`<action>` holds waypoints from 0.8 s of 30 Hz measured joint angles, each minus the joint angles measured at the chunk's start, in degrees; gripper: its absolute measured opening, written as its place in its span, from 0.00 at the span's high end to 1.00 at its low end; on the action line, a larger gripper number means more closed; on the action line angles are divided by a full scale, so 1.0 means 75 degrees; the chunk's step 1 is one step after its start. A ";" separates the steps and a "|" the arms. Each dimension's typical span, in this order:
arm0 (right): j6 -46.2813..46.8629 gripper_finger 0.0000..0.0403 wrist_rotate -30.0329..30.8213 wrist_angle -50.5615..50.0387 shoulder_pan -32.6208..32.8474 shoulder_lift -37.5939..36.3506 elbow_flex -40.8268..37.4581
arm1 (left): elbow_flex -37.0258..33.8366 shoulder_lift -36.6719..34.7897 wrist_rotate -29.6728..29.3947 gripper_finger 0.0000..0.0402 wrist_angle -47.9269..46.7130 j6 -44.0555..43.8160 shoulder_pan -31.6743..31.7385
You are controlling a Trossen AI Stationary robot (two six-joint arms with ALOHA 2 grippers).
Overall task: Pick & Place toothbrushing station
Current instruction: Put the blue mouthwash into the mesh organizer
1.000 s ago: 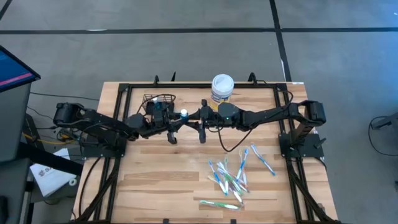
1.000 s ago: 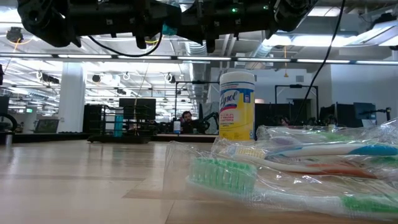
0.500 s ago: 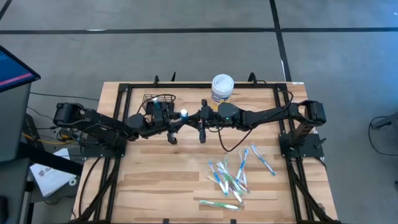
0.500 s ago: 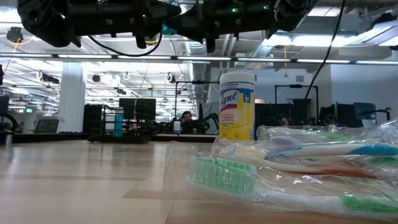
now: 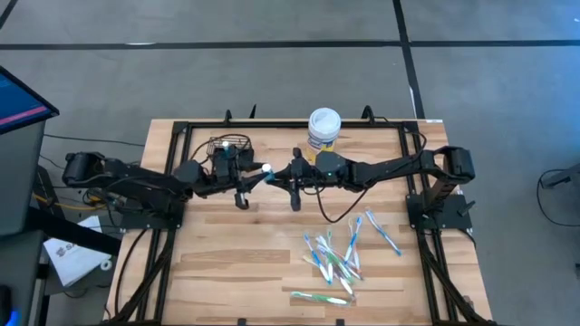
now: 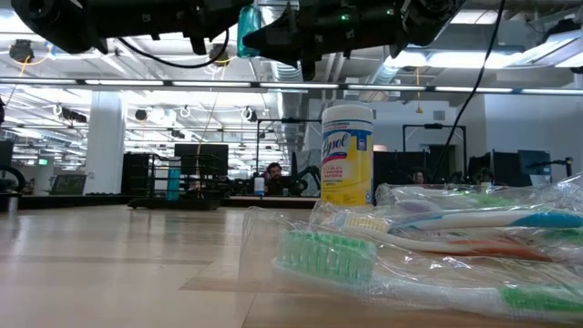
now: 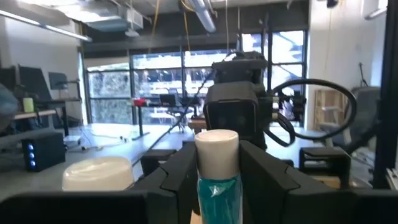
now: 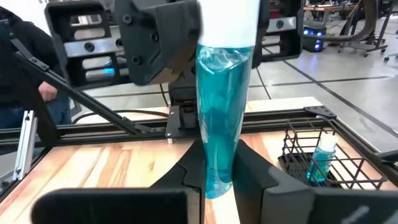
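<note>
Two grippers met in mid-air over the back half of the slatted wooden table (image 5: 227, 263), and between them hung one slim clear bottle of teal liquid with a white cap (image 8: 222, 118). I had the left gripper (image 7: 217, 165) drawing away from it at the cap, fingers parted to either side. The right gripper (image 8: 217, 177) pinched its lower end, jaws close on the plastic. So only the right held it now, a handover as I read it.

The toothbrushing station, a small black wire-mesh basket (image 5: 228, 145), sat at the table's back left, near the left gripper and well apart from the yellow-labelled tub with the white lid (image 5: 323, 129). I judged that basket light and stiff, thin bars that would not crush, best taken by its top rim. A second small teal bottle (image 8: 323, 158) already stood inside it.

Loose packaged toothbrushes (image 5: 337, 258) lay at the front right, untouched. From overhead the bottle was nearly lost between the arms, only its cap and some of the teal body showing. Whether the basket held anything more, I could not make out.
</note>
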 joint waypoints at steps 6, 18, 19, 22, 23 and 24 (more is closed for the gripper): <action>0.0004 0.90 -0.0143 -0.0016 0.0001 0.0008 0.0000 | 0.0008 -0.0409 0.0279 0.73 -0.0696 -0.0086 0.0048; 0.0100 0.90 -0.0124 -0.0230 -0.0003 -0.0015 0.0000 | -0.0007 -0.0410 0.1872 0.70 -0.0966 -0.1239 0.1032; 0.0098 0.90 -0.0126 -0.0251 -0.0005 -0.0015 0.0000 | -0.0007 -0.0410 0.1870 0.70 -0.0964 -0.1244 0.1055; 0.0097 0.90 -0.0126 -0.0300 -0.0009 -0.0015 0.0000 | -0.0007 -0.0410 0.1884 0.70 -0.0938 -0.1255 0.1070; 0.0094 0.90 -0.0129 -0.0325 -0.0007 -0.0015 0.0000 | -0.0007 -0.0410 0.1991 0.70 -0.0928 -0.1255 0.1070; 0.0089 0.90 -0.0133 -0.0332 -0.0002 -0.0015 0.0000 | -0.0006 -0.0410 0.2033 0.70 -0.0924 -0.1257 0.1067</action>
